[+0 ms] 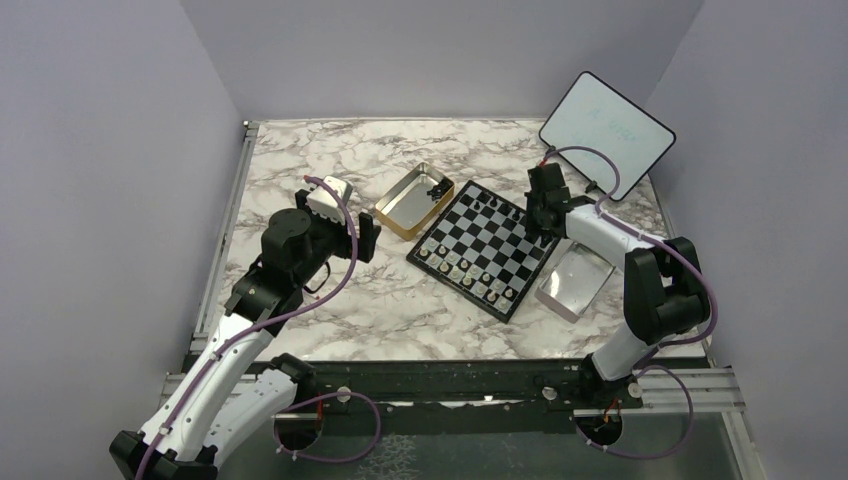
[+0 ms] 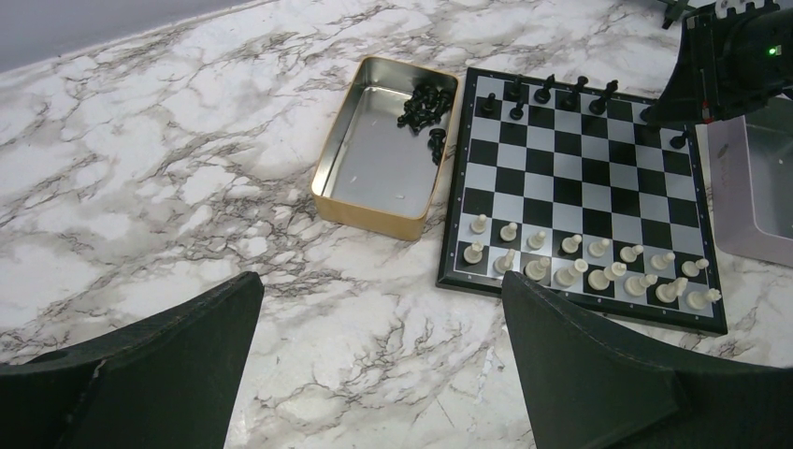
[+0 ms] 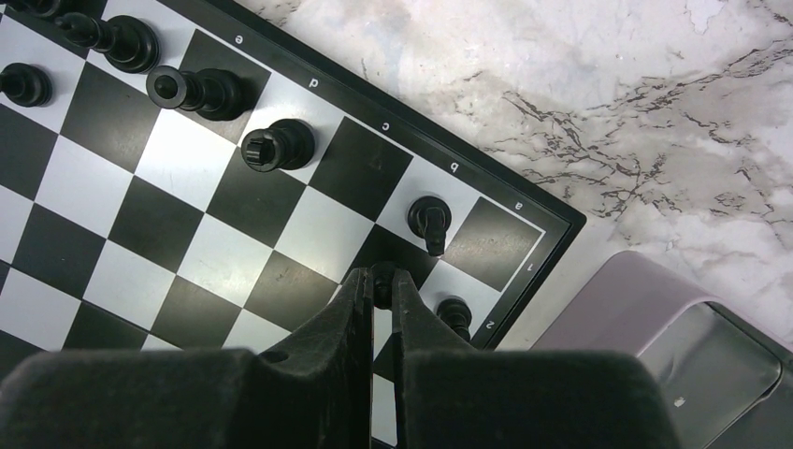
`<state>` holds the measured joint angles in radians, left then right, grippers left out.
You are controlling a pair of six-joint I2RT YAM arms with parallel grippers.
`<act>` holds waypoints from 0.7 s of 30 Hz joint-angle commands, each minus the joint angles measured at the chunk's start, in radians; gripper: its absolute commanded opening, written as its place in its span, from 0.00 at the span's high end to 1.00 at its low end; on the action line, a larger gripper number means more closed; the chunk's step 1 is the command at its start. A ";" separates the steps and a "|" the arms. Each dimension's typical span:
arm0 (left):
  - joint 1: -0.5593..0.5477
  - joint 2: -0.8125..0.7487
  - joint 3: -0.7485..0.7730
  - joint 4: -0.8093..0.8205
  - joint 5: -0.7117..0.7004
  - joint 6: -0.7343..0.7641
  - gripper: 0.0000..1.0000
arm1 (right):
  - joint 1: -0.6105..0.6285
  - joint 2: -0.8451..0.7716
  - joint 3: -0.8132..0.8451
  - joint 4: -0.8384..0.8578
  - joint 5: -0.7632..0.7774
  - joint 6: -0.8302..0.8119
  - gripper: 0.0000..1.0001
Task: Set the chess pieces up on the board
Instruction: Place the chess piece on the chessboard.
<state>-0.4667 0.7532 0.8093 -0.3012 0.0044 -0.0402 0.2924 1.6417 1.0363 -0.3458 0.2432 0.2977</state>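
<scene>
The right tool [image 3: 382, 292] is pinched narrow on a small black chess piece [image 3: 382, 273], low over the board [image 3: 309, 234] near its a-b corner. The left tool [image 2: 382, 290] gapes wide above the counter [image 2: 140, 187], near the gold tin [image 2: 369, 213], which holds loose black pieces [image 2: 423, 103].

Board [image 2: 580, 178] checked black, white; tin [image 2: 369, 217] gold; tabletop [image 2: 140, 187] white, grey veins; pieces [image 2: 545, 91] black, cream.

Black pieces [image 2: 543, 92] and pale pieces [image 2: 598, 277] on opposite sides of board [image 2: 570, 168]
</scene>
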 commanded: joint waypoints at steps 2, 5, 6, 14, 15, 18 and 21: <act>-0.003 -0.015 -0.008 0.009 -0.023 0.008 0.01 | -0.009 0.000 -0.014 0.002 -0.021 0.008 0.91; -0.002 -0.015 -0.009 0.008 -0.023 0.008 0.01 | -0.009 0.002 -0.016 -0.007 -0.019 0.009 0.91; -0.003 -0.015 -0.008 0.008 -0.023 0.008 0.01 | -0.009 0.002 -0.019 -0.005 -0.021 0.009 0.91; -0.003 -0.013 -0.008 0.008 -0.021 0.008 0.01 | -0.009 0.009 -0.027 0.005 -0.021 0.009 0.89; -0.003 -0.013 -0.008 0.008 -0.021 0.008 0.01 | -0.009 0.009 -0.028 0.006 -0.021 0.009 0.89; -0.003 -0.014 -0.008 0.009 -0.021 0.008 0.01 | -0.009 0.011 -0.028 0.006 -0.022 0.009 0.88; -0.003 -0.014 -0.008 0.008 -0.021 0.008 0.01 | -0.008 0.014 -0.028 0.009 -0.025 0.009 0.88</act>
<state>-0.4667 0.7532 0.8093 -0.3012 0.0044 -0.0406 0.2924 1.6417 1.0191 -0.3462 0.2337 0.2977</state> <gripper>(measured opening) 0.990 0.126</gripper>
